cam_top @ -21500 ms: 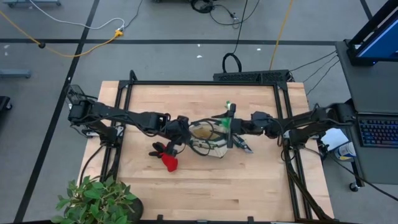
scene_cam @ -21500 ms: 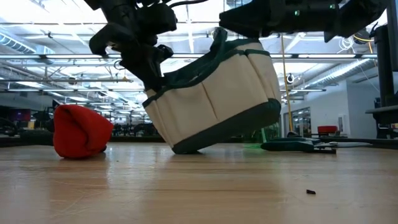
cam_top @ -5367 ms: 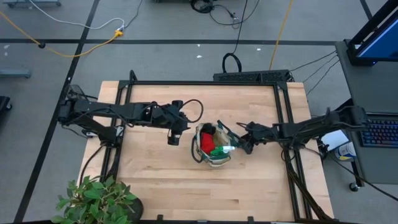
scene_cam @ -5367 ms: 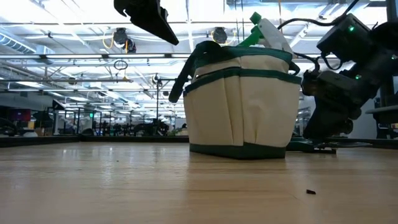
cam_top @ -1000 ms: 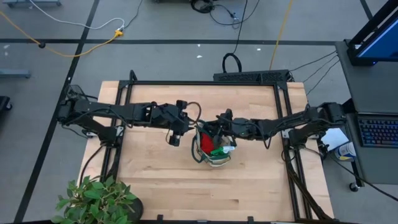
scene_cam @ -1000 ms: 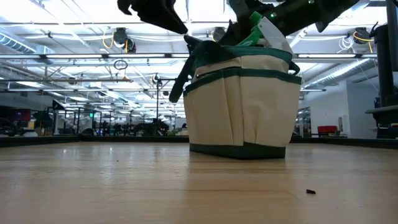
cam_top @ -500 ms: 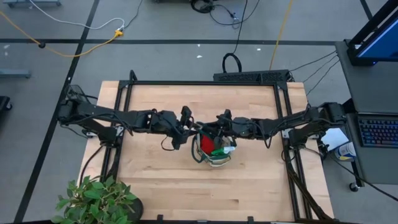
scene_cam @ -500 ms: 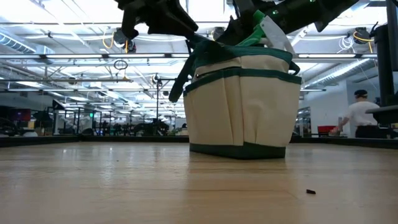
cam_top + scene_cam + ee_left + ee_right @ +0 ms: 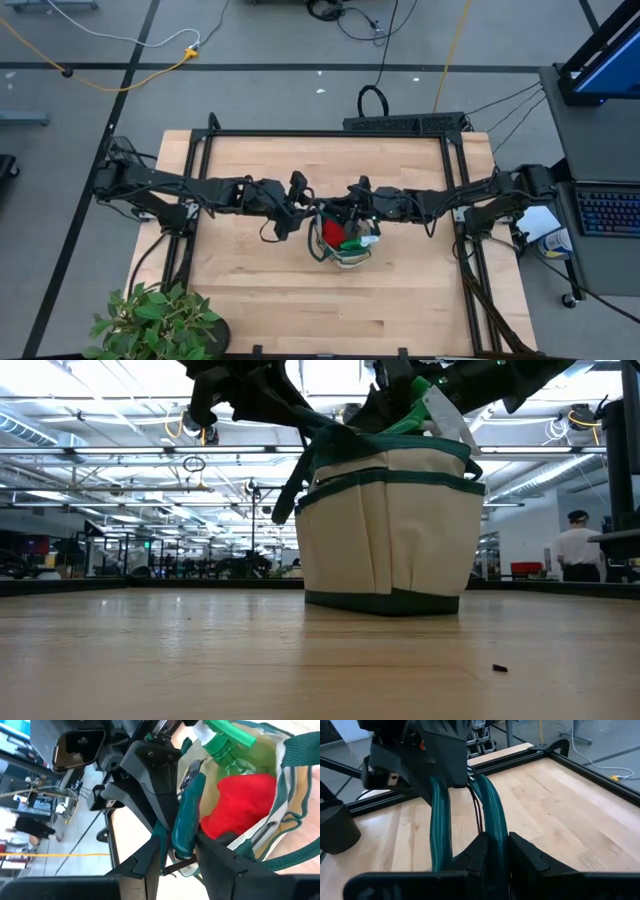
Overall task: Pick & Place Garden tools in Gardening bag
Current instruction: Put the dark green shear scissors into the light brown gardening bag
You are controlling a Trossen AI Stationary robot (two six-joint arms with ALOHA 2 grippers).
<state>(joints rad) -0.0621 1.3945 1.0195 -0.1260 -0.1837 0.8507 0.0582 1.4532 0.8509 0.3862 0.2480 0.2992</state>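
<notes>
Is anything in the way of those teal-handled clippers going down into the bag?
Nothing visible blocks them. The right gripper holds the pruning shears just over the open gardening bag, and the left gripper has its open fingers either side of one handle. Inside, the red glove and spray bottle take up room.

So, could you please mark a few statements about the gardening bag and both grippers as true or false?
1. The gardening bag stands upright on the table. True.
2. The red glove lies on the table beside the bag. False: it is inside the bag.
3. The right gripper is shut on a teal-handled tool. True.
4. The spray bottle lies beside the potted plant. False: it is in the bag.
</notes>
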